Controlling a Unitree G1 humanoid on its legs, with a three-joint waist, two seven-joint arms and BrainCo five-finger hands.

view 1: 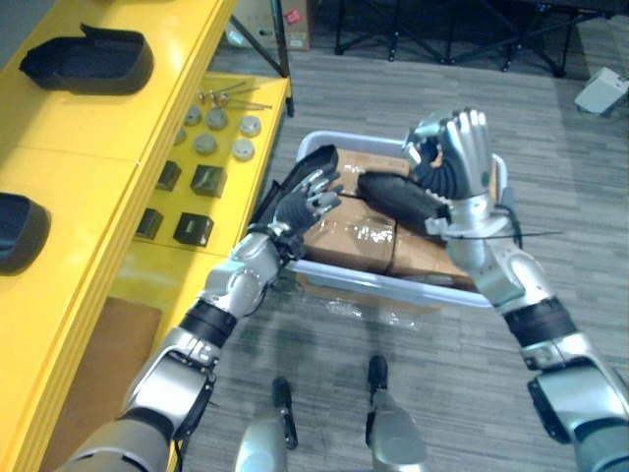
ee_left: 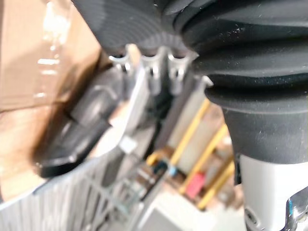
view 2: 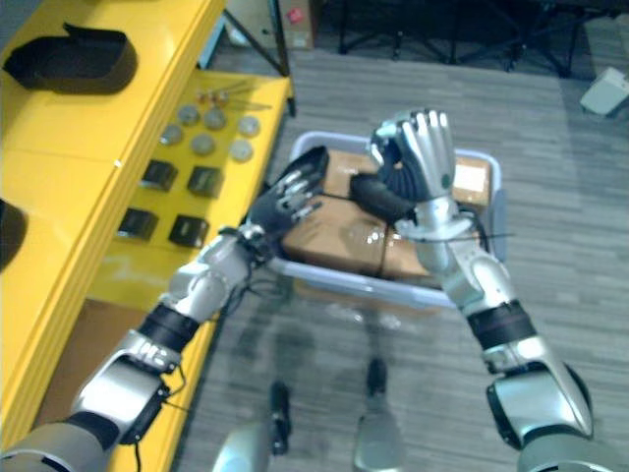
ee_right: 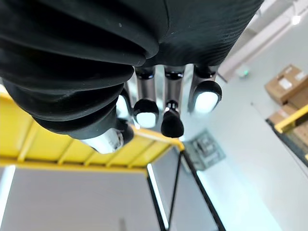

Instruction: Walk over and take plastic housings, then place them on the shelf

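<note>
Upper left of the frame: an upper housing (view 1: pixel 88 59), black, is lying on the top level of the yellow shelf (view 1: pixel 118 138). At the left edge, a lower housing (view 1: pixel 18 231) is lying on the same level. On the shelf's lower level, right of these, grey discs (view 1: pixel 204 144) are sitting above small black blocks (view 1: pixel 206 180).

Centre: the left hand (view 1: pixel 310 200) is reaching in from the lower left. Its fingers (view 1: pixel 327 187) are lying spread and nearly straight on the left bin housing (view 1: pixel 316 159), which is leaning at the left end of the pale bin (view 1: pixel 393 285). From the left wrist, the fingers (ee_left: pixel 151 72) are pointing at a dark curved part beside cardboard; whether the thumb is closing under it cannot be told.

The bin is standing on the grey floor (view 1: pixel 393 88) and is holding taped boxes (view 1: pixel 359 241). On top of them the right bin housing (view 1: pixel 393 197) is lying free.

Right of centre: the right hand (view 1: pixel 460 157) is hanging raised above the bin's right part, just in front of the right bin housing. Its fingers (ee_right: pixel 146 113) are curling inward around nothing.
</note>
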